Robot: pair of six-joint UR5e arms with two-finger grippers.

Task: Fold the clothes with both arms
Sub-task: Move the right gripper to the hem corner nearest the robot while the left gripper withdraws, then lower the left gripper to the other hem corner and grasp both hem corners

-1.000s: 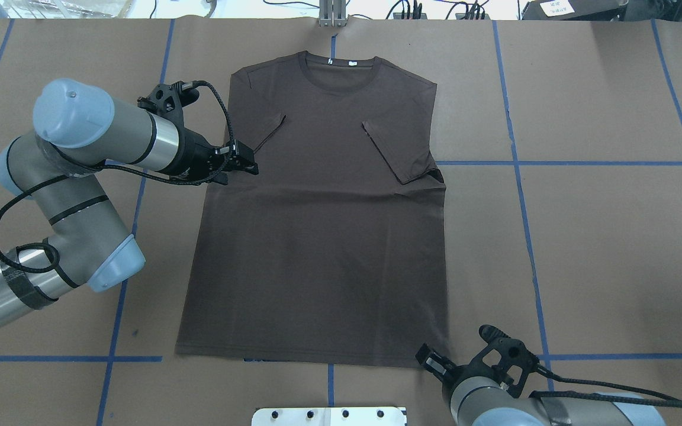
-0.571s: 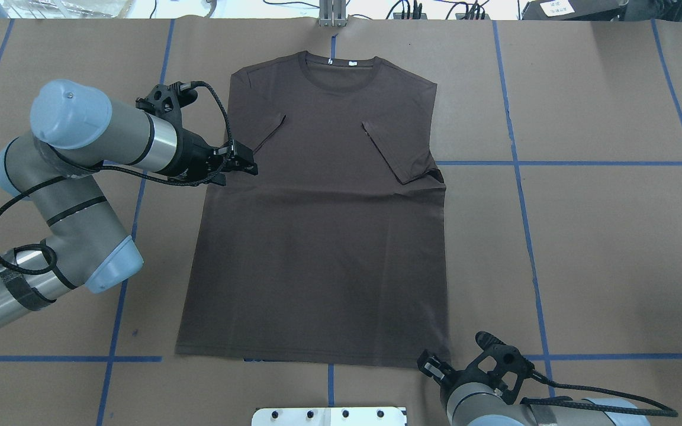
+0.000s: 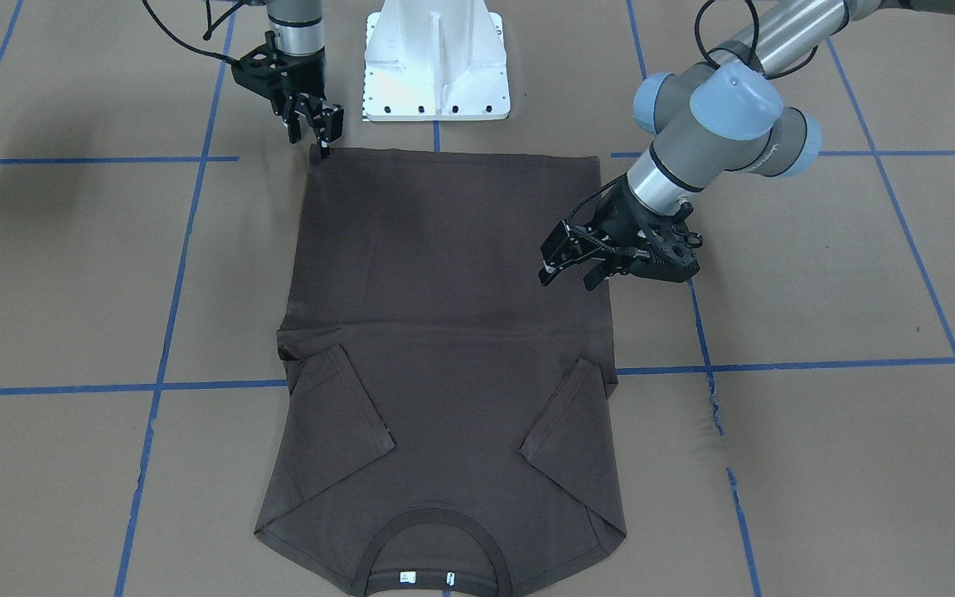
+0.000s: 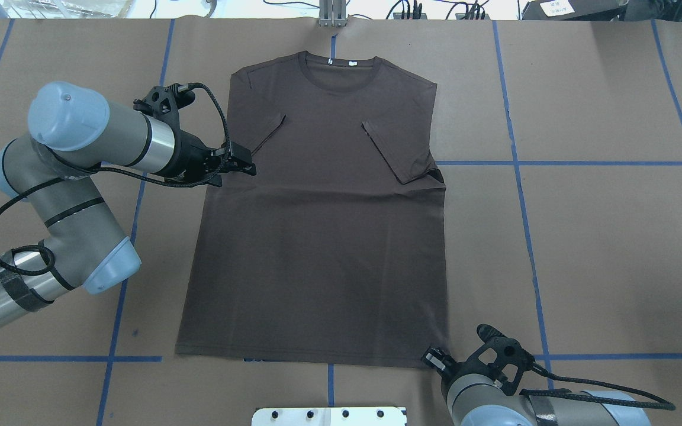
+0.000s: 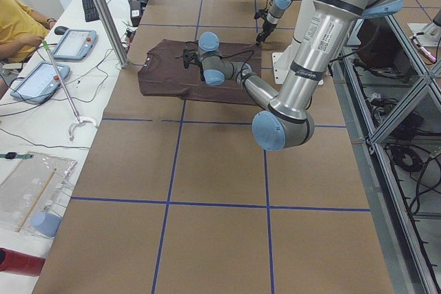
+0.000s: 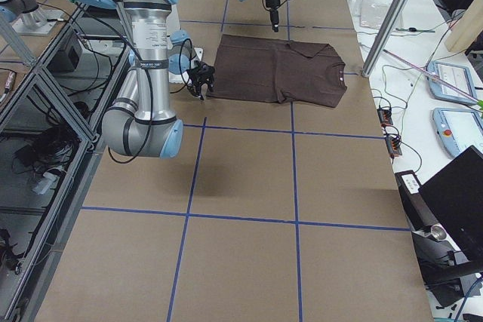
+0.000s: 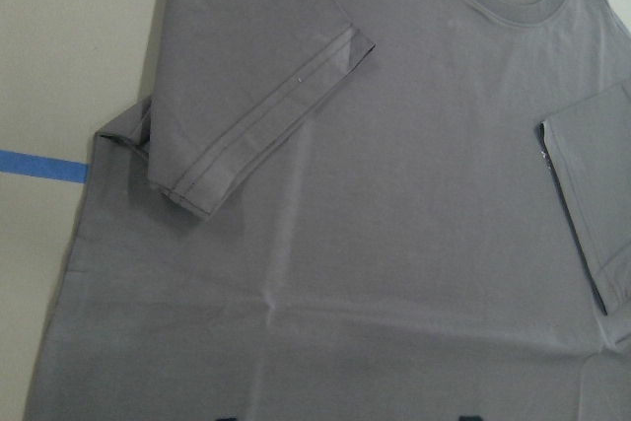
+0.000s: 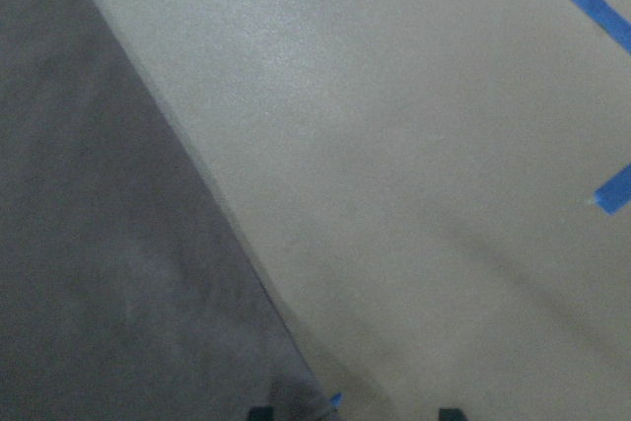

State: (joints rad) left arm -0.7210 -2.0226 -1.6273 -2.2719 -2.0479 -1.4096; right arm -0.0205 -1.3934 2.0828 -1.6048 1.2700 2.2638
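Left gripper [image 4: 249,166] eased back slightly; right gripper [image 4: 433,358] shifted toward the T-shirt [image 4: 323,236] hem corner.

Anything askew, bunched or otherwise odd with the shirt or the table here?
Minor only: the brown T-shirt lies flat, both sleeves folded in, but a small fabric bunch pokes out at its side edge on the robot's right, by the sleeve fold. Nothing else stands out.

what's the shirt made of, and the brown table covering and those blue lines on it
T-shirt: soft matte knit, probably cotton jersey; it lies limp with faint creases and stitched hems.
Table covering: looks like dull brown kraft paper, flat and uniform.
Blue lines: likely painter's tape; one strip shows a cut end.
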